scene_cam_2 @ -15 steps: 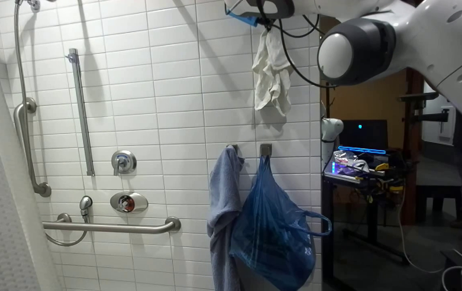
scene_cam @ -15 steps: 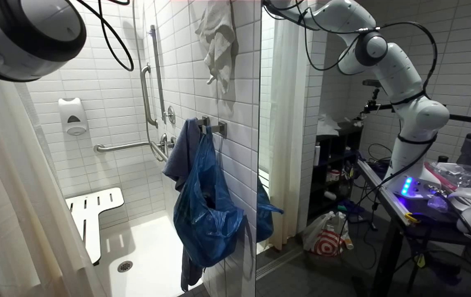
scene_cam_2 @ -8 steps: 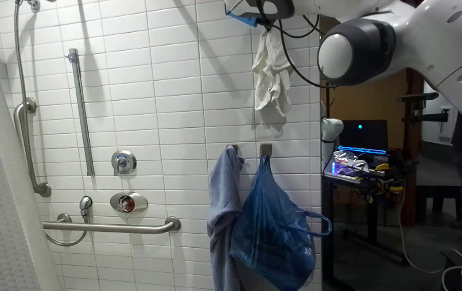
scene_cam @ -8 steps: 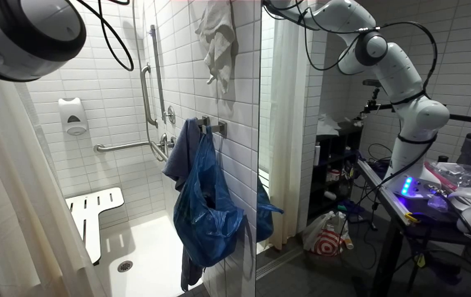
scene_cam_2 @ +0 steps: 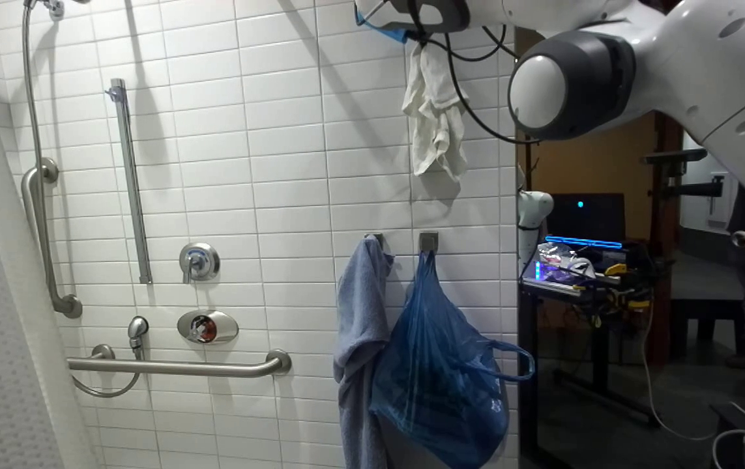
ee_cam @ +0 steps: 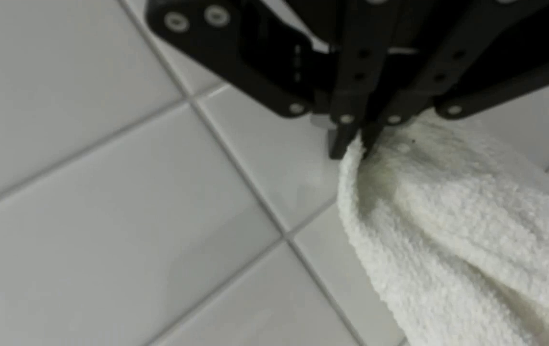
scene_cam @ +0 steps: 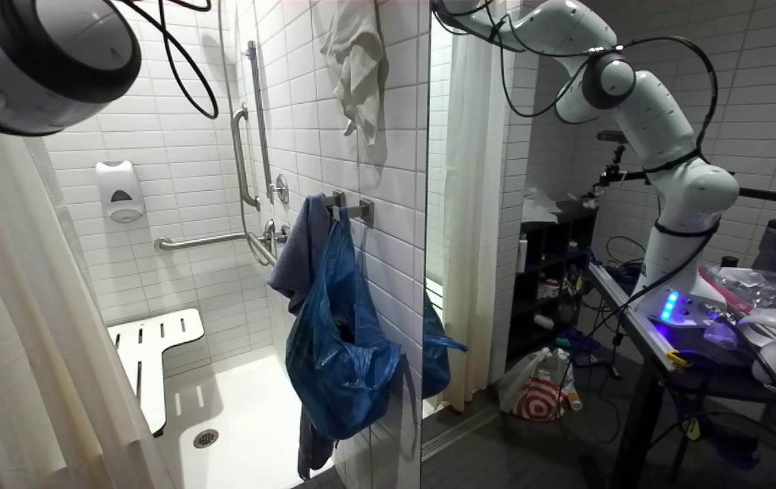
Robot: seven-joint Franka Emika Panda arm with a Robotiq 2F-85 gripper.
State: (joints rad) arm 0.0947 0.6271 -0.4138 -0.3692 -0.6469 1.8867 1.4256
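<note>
Bright tiles (scene_cam_2: 287, 195), dim mirror (scene_cam: 584, 153) — wrist view softly blurred

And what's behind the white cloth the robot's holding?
White wall tiles show beside and below the white cloth, with its shadow on them. The bit directly behind is covered, so I can't tell what's there.

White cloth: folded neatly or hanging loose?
Hanging loose: in both exterior views the white cloth drapes in uneven folds, and the wrist view shows the gripper shut on it.
</note>
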